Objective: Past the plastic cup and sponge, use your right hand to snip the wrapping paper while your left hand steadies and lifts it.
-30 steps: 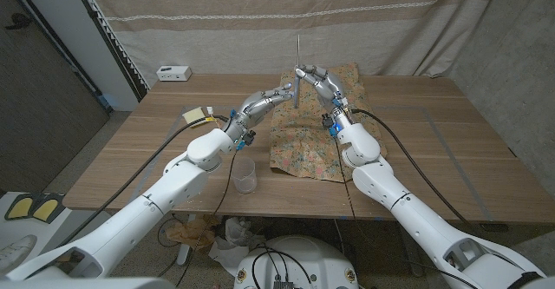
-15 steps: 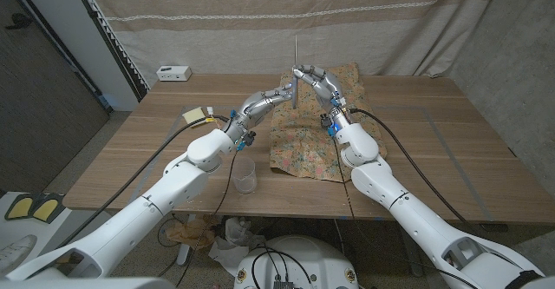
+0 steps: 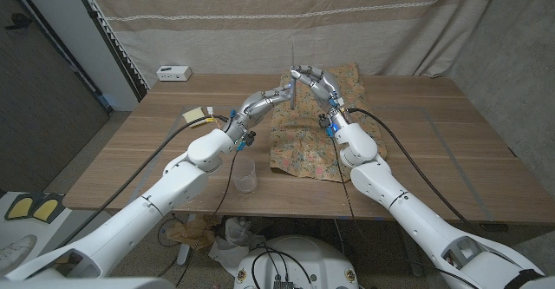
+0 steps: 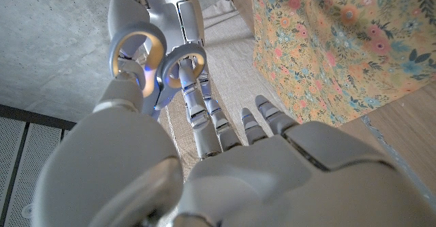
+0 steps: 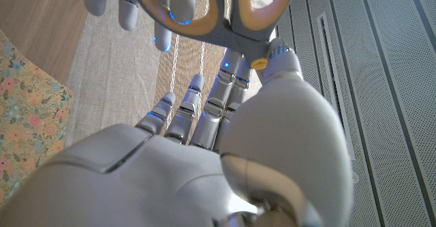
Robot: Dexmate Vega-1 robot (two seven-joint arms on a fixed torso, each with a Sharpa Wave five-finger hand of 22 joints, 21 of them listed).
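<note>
Floral wrapping paper (image 3: 305,143) (image 4: 340,36) (image 5: 27,118) lies on the wooden table (image 3: 416,141), past the clear plastic cup (image 3: 244,174) and the yellow sponge (image 3: 197,114). Above the paper's far edge both hands meet at grey scissors (image 3: 297,70) with yellow-lined loops (image 4: 157,56) (image 5: 218,9), blades pointing up. My left hand (image 3: 269,98) (image 4: 225,179) is part open, with thumb and a finger at the loops. My right hand (image 3: 314,82) (image 5: 170,165) has its fingers and thumb on the handles from the other side.
A small white box (image 3: 173,72) sits at the table's far left corner. A curtain hangs behind the table. Bare wood spreads to the right of the paper.
My right hand has edged slightly leftward at the scissors' handles. The left hand, paper, cup and sponge stay as they were.
</note>
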